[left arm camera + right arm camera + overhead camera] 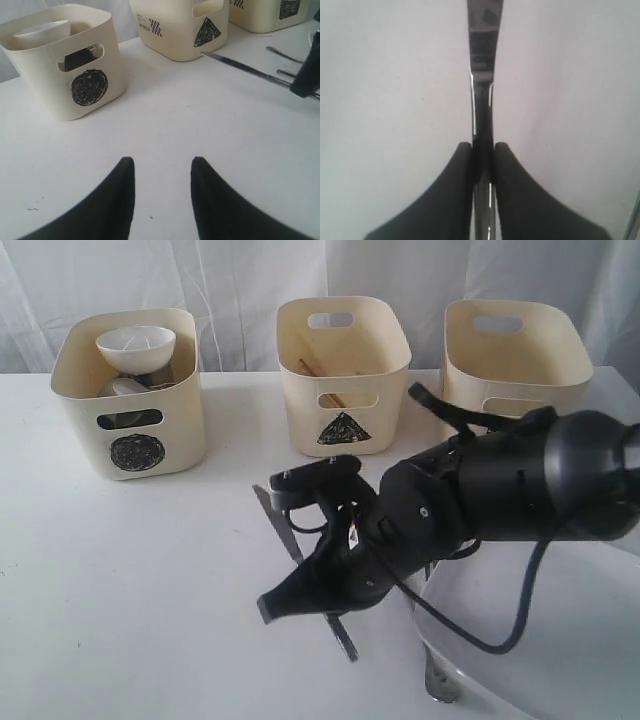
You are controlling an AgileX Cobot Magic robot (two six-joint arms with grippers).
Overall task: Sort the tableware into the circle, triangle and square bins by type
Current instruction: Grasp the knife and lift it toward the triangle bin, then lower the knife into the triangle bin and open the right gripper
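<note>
My right gripper point(312, 600) point(482, 146) reaches across the middle and is shut on the steel knife point(282, 528) point(483, 60), gripping its handle. The blade points toward the triangle bin point(300, 390) point(175, 35). The knife is lifted off the table. The circle bin point(90, 435) point(45, 85) holds a white bowl point(136, 345) point(42, 31) on top of steel pieces. The square bin point(520, 365) point(265, 15) stands at the right, partly behind my arm. My left gripper point(162, 162) hangs open over bare table in front of the circle bin.
A large white plate point(570, 640) lies at the front right under my right arm. A spoon point(438, 682) sits at its edge, and more cutlery shows beyond the knife. Wooden chopsticks point(312, 369) lean inside the triangle bin. A white curtain backs the table.
</note>
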